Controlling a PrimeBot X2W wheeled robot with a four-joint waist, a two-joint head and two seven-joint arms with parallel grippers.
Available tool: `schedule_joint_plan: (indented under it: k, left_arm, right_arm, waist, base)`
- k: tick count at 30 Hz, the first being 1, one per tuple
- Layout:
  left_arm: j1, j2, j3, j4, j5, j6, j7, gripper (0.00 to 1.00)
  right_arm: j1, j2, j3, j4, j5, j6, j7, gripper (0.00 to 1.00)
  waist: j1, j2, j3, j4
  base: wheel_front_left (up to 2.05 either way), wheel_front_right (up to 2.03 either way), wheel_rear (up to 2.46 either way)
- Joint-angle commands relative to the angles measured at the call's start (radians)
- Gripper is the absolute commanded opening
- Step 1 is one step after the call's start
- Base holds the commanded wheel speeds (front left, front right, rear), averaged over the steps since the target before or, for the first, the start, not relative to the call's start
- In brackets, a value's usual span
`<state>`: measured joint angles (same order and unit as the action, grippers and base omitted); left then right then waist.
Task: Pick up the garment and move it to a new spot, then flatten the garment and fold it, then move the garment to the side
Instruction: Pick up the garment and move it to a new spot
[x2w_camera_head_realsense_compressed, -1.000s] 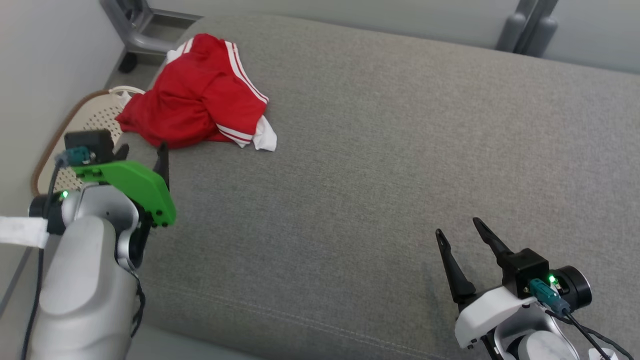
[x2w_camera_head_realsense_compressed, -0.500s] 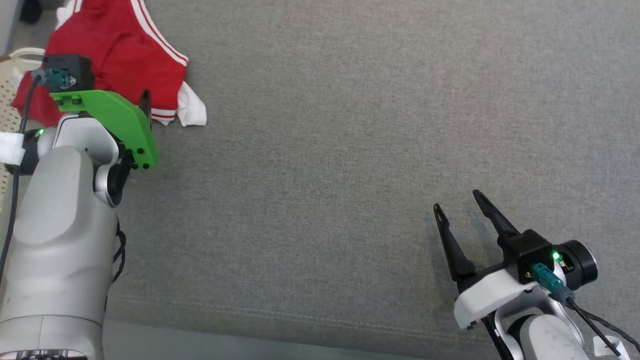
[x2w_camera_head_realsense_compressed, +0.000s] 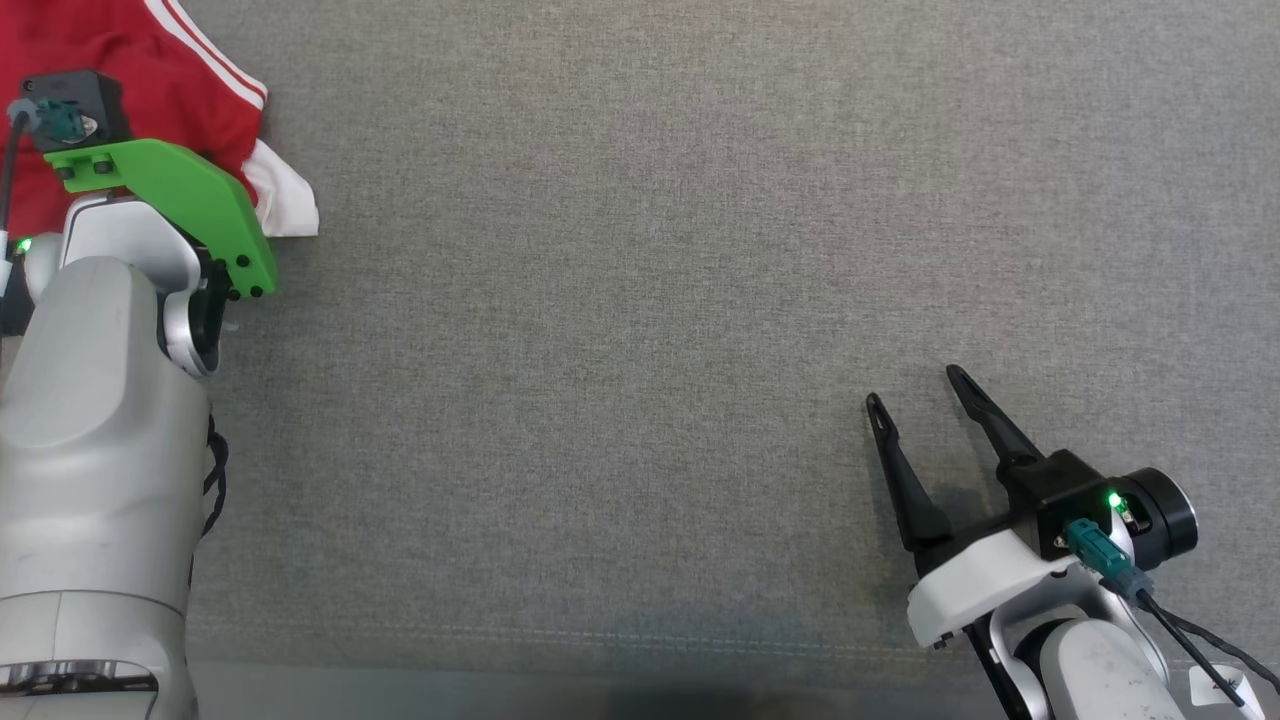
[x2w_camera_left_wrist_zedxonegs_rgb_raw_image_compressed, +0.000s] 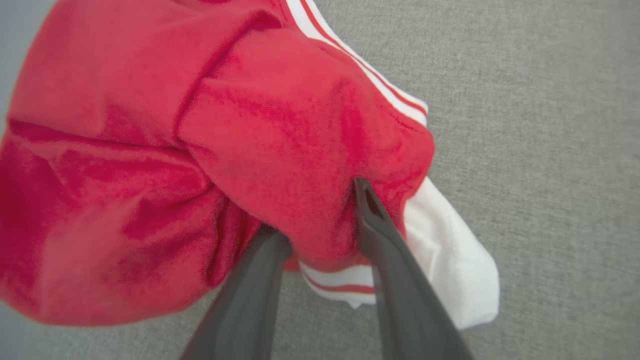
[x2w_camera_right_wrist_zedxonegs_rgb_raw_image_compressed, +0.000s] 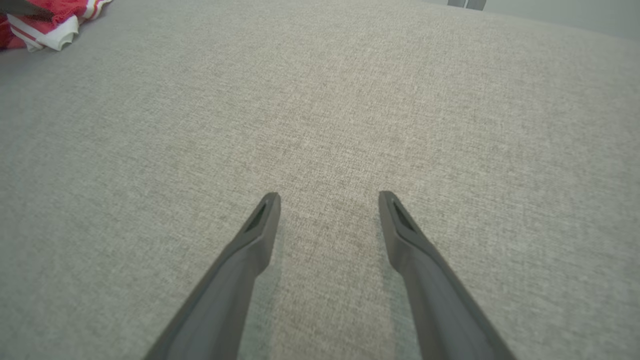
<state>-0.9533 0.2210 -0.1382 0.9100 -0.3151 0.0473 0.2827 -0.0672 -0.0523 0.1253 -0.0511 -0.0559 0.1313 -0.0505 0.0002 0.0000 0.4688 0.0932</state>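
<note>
The garment (x2w_camera_head_realsense_compressed: 180, 100) is a crumpled red piece with white stripes and a white hem, lying at the far left of the grey cushion (x2w_camera_head_realsense_compressed: 640, 300). In the left wrist view my left gripper (x2w_camera_left_wrist_zedxonegs_rgb_raw_image_compressed: 316, 207) is pushed into the garment (x2w_camera_left_wrist_zedxonegs_rgb_raw_image_compressed: 280, 125), with a bulge of red cloth squeezed between its two fingers; the left fingertip is buried under the fabric. In the head view the green wrist mount (x2w_camera_head_realsense_compressed: 170, 200) hides those fingers. My right gripper (x2w_camera_head_realsense_compressed: 916, 386) rests open near the front right, and its fingers (x2w_camera_right_wrist_zedxonegs_rgb_raw_image_compressed: 328, 195) hold nothing. The garment (x2w_camera_right_wrist_zedxonegs_rgb_raw_image_compressed: 45, 25) shows far off there.
The cushion's front seam (x2w_camera_head_realsense_compressed: 640, 640) runs along the bottom of the head view. Grey chair legs (x2w_camera_right_wrist_zedxonegs_rgb_raw_image_compressed: 465, 4) stand beyond the cushion's far edge.
The head camera has tilted, shifting the whole picture. My left gripper has gone forward onto the garment and its jaws have narrowed around a fold. The right gripper has moved a little down and to the side.
</note>
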Motion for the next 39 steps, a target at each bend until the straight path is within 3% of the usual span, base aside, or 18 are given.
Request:
schedule_joint_plan:
  k: [1, 14, 22, 39]
  left_arm:
    - [-0.012, 0.002, -0.002, 0.002, 0.002, -0.004, -0.008, 0.00]
    - [-0.035, -0.010, -0.055, -0.024, 0.024, -0.046, -0.093, 0.00]
    - [-0.079, -0.068, -0.134, -0.148, 0.044, -0.101, -0.102, 0.00]
    - [-0.101, -0.165, -0.259, -0.346, -0.025, -0.132, -0.119, 0.00]
  right_arm:
    - [-0.010, -0.003, -0.001, 0.003, -0.003, -0.001, -0.004, 1.00]
    - [-0.018, 0.001, 0.040, 0.094, 0.052, -0.001, -0.051, 1.00]
    - [-0.001, 0.001, 0.062, 0.178, 0.121, -0.001, -0.102, 1.00]
    - [0.025, 0.001, 0.128, 0.279, 0.175, -0.001, -0.145, 1.00]
  waist:
    - [-0.0002, 0.0000, -0.002, -0.001]
    - [-0.0002, 0.0000, -0.130, -0.037]
    - [-0.0002, 0.0000, -0.245, -0.121]
    - [-0.0002, 0.0000, -0.396, -0.352]
  base:
    - [0.00, 0.00, 0.00]
    - [0.00, 0.00, 0.00]
    - [0.00, 0.00, 0.00]
    - [0.00, 0.00, 0.00]
